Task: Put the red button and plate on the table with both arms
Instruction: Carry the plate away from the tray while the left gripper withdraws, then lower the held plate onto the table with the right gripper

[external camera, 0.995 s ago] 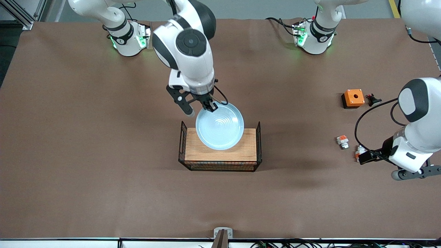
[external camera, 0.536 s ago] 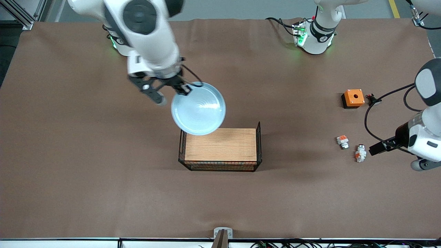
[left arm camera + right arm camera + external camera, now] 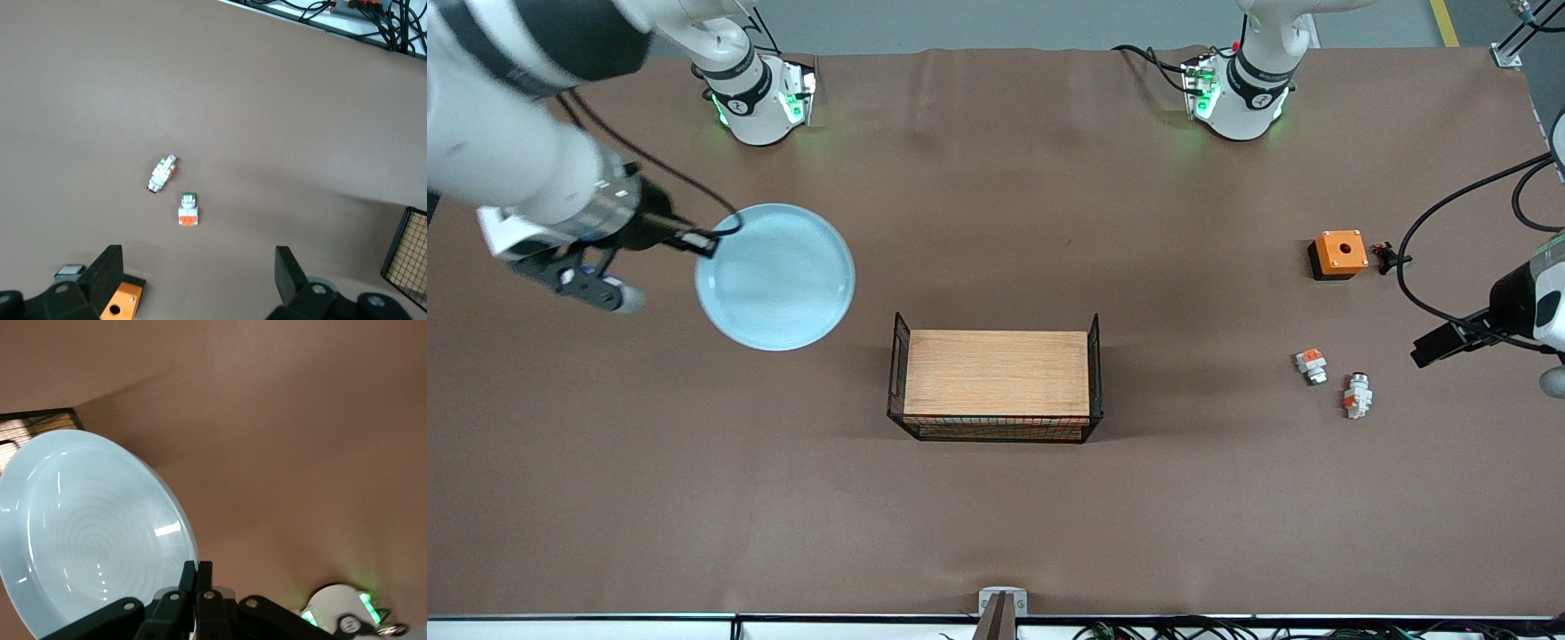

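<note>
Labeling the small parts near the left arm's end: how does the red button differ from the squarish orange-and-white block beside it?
The red button is longer, with a silvery dark-tipped end; the squarish block is shorter and stubbier. The red button lies nearer the front camera than the block. Both are small, white with orange, loose on the table, untouched by either gripper.

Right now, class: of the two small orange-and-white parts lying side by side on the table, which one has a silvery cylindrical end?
The red button, the longer part lying nearer the front camera. Its neighbour, the squarish orange-and-white block, is shorter and has no silvery end.
</note>
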### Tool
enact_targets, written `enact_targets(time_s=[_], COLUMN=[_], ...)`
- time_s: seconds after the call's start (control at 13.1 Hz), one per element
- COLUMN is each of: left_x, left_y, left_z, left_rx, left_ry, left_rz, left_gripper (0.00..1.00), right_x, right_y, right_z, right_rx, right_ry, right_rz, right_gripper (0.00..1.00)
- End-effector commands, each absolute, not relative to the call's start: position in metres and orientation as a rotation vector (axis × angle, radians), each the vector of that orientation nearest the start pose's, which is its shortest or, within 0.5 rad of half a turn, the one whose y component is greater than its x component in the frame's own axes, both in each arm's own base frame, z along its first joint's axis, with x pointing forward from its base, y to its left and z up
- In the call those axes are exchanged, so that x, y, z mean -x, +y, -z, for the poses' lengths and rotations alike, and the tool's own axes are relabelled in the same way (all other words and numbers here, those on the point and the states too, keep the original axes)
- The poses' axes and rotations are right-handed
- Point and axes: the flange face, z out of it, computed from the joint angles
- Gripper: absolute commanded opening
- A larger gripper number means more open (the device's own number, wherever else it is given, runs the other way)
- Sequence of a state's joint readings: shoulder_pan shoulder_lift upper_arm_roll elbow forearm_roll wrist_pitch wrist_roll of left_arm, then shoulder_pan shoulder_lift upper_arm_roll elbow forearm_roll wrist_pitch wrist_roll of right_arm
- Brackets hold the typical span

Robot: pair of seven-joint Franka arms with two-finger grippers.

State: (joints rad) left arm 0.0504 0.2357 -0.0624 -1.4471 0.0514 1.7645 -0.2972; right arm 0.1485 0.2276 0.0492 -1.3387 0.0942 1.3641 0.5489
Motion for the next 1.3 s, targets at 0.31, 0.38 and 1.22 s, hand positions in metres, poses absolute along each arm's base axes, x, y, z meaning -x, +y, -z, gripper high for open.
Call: enact_targets(time_s=[0.31,0.38,1.22], left_x=[-0.600,-0.591,-0.530], left_y=[-0.006,-0.006,-0.021], left_z=[-0.618,-0.623,-0.658], left_rx=[3.089,3.093,3.109], left_ry=[-0.281,-0.250,-0.179], left_rz=[0.115,0.076,0.028], left_gripper=[1.00,1.00,1.00], right_x=[-0.629,-0.632,-0.653], right_y=[-0.012,-0.029,-0.110], right_z=[-0.479,-0.453,-0.283], right_rx=[3.045,3.055,3.061], right_ry=[0.195,0.128,-0.099], right_rz=[-0.290,-0.254,-0.258], right_gripper=[0.04,0.04,0.04])
